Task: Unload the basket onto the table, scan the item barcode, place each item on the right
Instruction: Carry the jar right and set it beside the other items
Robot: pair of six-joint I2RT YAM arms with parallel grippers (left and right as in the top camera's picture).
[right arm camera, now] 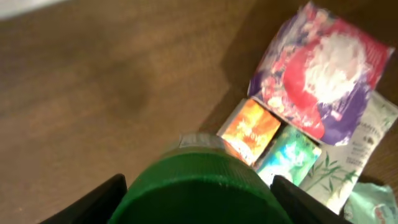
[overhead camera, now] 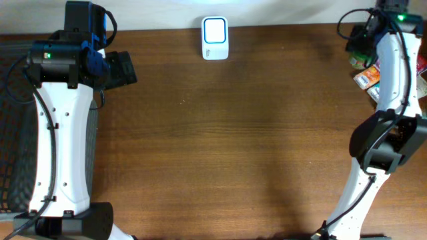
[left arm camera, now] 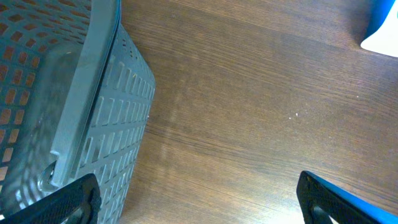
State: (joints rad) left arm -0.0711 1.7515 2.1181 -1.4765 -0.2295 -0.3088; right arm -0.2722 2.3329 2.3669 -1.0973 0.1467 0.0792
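A container with a wide green cap [right arm camera: 196,171] is held above the table at the far right, beside a pile of packets. My right gripper [right arm camera: 199,186] has it in the air, with one finger close on each side of the cap. The container's body and any barcode are hidden under the cap. The white barcode scanner [overhead camera: 215,38] sits at the back middle of the table. My left gripper [left arm camera: 196,186] is open over bare wood at the far left, holding nothing.
A grey mesh basket [left arm camera: 74,93] stands right beside the left gripper, at the table's left edge [overhead camera: 13,133]. The pile at the right holds an orange box [right arm camera: 250,130], a teal box [right arm camera: 289,155], a red and purple bag [right arm camera: 323,74] and a white pouch [right arm camera: 367,143].
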